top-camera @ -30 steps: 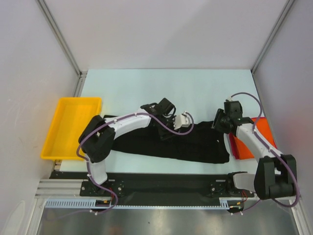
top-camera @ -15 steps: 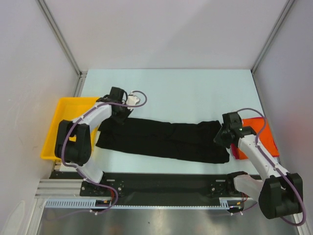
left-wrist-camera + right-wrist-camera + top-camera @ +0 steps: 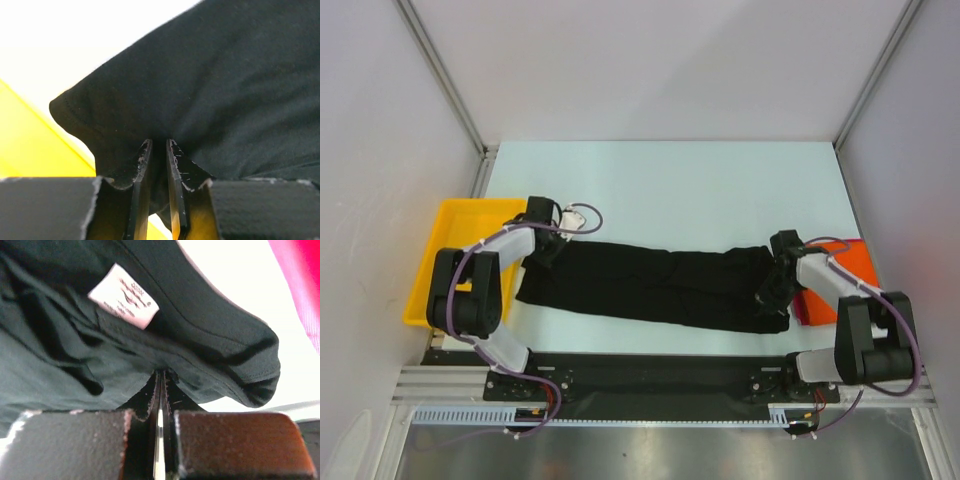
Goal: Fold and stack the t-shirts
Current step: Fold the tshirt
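Black t-shirt (image 3: 660,285) ends seemingly pinched (left gripper (image 3: 158,144), right gripper (image 3: 161,373)).

Label (image 3: 124,296) on black t-shirt (image 3: 60,355) too blurred to read, orange-red t-shirt (image 3: 858,260) partly under right arm (image 3: 830,278) — yellow tray (image 3: 27,150) cut off

Top camera — high over the near edge of the desk (image 3: 670,190) — looks down on all of it, black shirt (image 3: 650,285) mid-frame. Wrist cameras peer past the left tool (image 3: 159,143) and right tool (image 3: 162,373), very near the shirt's left and right ends — the parts shared with the top view.
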`<state>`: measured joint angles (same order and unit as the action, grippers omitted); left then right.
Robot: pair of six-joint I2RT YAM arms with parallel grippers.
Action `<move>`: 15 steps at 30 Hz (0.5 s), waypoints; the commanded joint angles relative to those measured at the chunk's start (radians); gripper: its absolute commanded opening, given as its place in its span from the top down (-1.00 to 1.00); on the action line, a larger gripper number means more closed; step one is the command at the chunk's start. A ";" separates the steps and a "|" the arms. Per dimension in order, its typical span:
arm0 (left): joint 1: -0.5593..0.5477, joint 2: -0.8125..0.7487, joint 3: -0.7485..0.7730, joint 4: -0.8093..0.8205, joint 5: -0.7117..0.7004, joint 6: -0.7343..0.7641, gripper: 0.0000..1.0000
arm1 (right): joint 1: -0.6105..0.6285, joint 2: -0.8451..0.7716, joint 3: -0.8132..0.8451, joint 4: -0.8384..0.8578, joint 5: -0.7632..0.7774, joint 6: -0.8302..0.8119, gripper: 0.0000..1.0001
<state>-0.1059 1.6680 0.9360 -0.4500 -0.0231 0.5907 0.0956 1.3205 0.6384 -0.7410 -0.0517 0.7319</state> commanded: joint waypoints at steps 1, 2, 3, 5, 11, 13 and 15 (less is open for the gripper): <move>-0.003 -0.008 -0.121 -0.108 0.087 0.075 0.53 | -0.008 0.147 0.061 0.216 0.136 -0.038 1.00; -0.005 -0.017 -0.135 -0.121 0.110 0.083 0.53 | -0.008 0.166 0.082 0.238 0.163 -0.039 1.00; -0.006 -0.027 -0.158 -0.154 0.130 0.092 0.53 | -0.005 0.207 0.113 0.247 0.176 -0.043 1.00; -0.021 -0.062 -0.177 -0.197 0.167 0.129 0.53 | -0.004 0.261 0.224 0.270 0.203 -0.057 1.00; -0.115 -0.178 -0.259 -0.308 0.230 0.216 0.49 | 0.015 0.540 0.530 0.293 0.217 -0.137 1.00; -0.144 -0.191 -0.278 -0.338 0.247 0.218 0.49 | 0.026 0.606 0.653 0.296 0.217 -0.146 1.00; -0.162 -0.212 -0.282 -0.369 0.264 0.213 0.47 | 0.033 0.687 0.769 0.310 0.217 -0.155 1.00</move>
<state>-0.2276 1.4387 0.7265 -0.5625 0.0734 0.8021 0.1173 1.8935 1.2697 -0.8017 0.0616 0.5900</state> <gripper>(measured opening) 0.256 0.009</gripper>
